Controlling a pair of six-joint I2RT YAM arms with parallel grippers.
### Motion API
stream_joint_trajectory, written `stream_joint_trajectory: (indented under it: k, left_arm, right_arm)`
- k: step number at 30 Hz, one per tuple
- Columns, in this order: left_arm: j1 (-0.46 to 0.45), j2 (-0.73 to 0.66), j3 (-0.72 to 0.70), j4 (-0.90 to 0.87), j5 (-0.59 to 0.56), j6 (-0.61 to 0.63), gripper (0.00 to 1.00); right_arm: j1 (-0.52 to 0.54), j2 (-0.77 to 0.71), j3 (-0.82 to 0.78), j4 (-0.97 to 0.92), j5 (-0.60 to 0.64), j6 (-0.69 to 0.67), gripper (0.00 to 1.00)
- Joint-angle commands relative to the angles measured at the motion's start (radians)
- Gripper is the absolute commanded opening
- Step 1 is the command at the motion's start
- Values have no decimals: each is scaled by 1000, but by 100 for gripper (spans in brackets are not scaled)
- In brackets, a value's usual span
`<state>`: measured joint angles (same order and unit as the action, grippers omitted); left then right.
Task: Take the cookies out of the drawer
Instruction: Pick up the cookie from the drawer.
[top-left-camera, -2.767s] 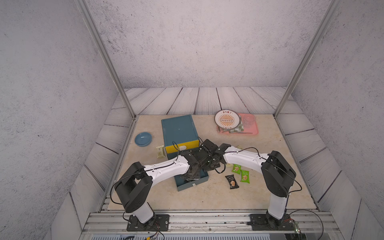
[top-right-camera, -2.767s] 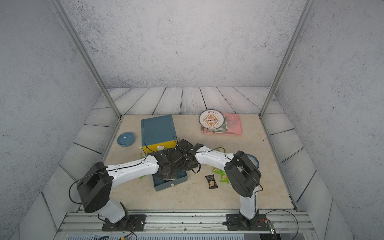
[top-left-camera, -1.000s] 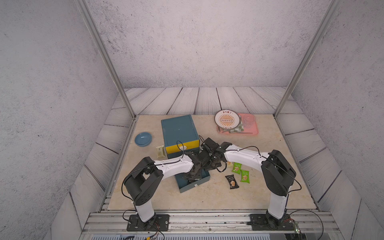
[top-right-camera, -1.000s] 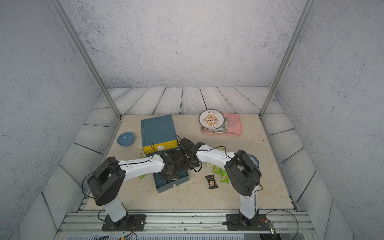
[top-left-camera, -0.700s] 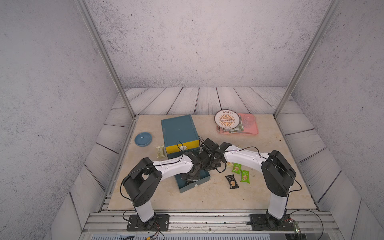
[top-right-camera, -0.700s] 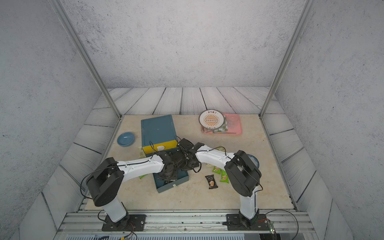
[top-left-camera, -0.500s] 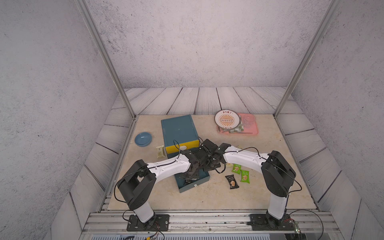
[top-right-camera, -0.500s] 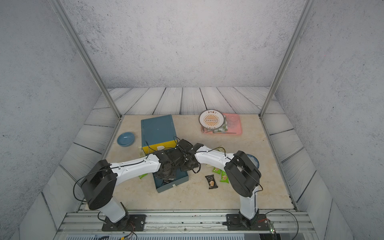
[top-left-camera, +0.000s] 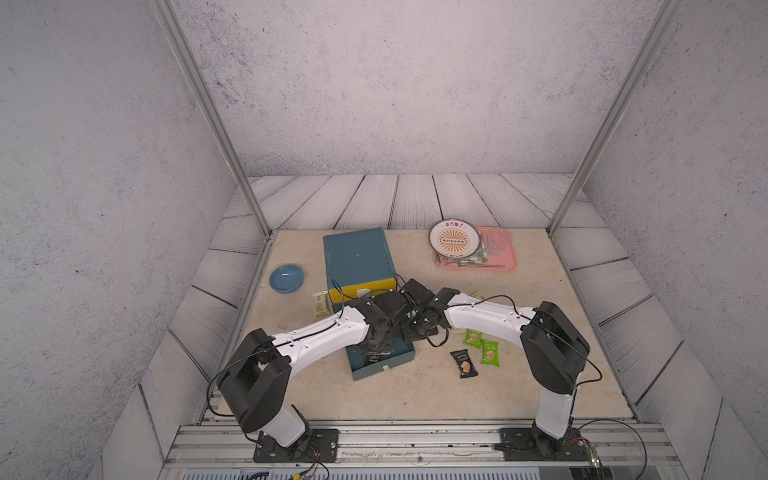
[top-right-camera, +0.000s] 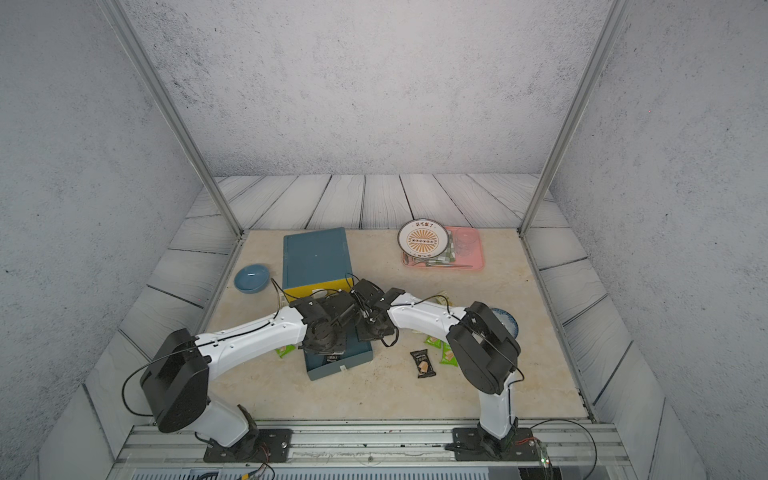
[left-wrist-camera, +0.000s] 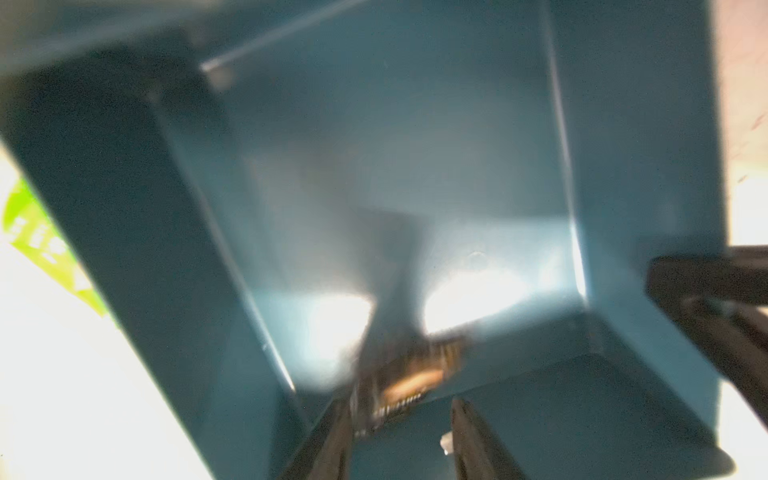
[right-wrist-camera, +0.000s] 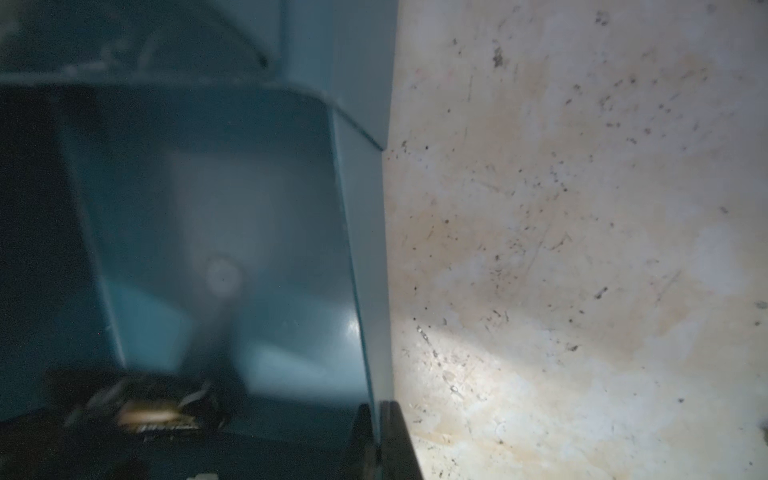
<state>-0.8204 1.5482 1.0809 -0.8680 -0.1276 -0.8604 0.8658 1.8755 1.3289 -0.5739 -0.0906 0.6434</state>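
- Both arms rise from bases at the near edge of the surface (top-left-camera: 399, 395). They bend forward and inward, and their wrists meet low over the open teal drawer (top-left-camera: 390, 362).
- The left gripper (left-wrist-camera: 401, 415) points down into the drawer with its jaws apart. A black cookie packet (left-wrist-camera: 411, 374) lies on the drawer floor just beyond the tips. Its print is too blurred to read.
- The right gripper (right-wrist-camera: 376, 415) is clamped on the drawer's side wall, one finger inside and one outside.
- Toward the right edge of the surface, clear of the drawer, lie a second black packet (top-left-camera: 464, 363) and two green packets (top-left-camera: 489, 353). Each carries a biscuit picture and lettering too small to read.
- Another green packet (top-right-camera: 284, 351) lies under the left forearm, on the drawer's other side.
- A pale yellow packet (top-left-camera: 320, 302) sits just beside the yellow front of the teal cabinet (top-left-camera: 357, 257).
- A blue bowl (top-left-camera: 286, 277) sits near the left edge.
- Near the far right corner, a pink tray (top-left-camera: 505, 264) holds a glass (top-left-camera: 497, 241). It also holds an orange-patterned plate (top-left-camera: 454, 241) with characters on its rim that are too small to read.
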Motion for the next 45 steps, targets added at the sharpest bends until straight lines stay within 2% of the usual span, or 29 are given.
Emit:
stream_joint_trajectory:
  k: [1,5,8,13,20,29,35,39,45]
  left_arm:
    - [19,-7,2,-27,-11,18,44]
    - [33,-16,-6,-16,-6,23,45]
    - [41,0,-11,3,41,48,60]
    - [21,47,-46,53,101,50,71]
    - [17,139,-57,55,91,58,73]
    - [14,219,-77,94,83,65,69]
    - [13,231,-88,110,69,59,49]
    - [16,202,-83,103,57,59,47]
    - [29,85,-38,47,33,80,44]
  right_arm:
    - [-2,40,4,28,32,32,0]
    - [-2,45,9,23,31,30,0]
    - [-2,49,15,21,27,27,0]
    - [-1,58,20,23,23,30,0]
    - [-2,70,36,20,17,25,0]
    - [-2,84,60,8,15,18,0]
    - [-1,84,62,5,14,19,0]
    - [-2,80,59,5,17,20,0]
    - [-1,76,50,8,20,26,0]
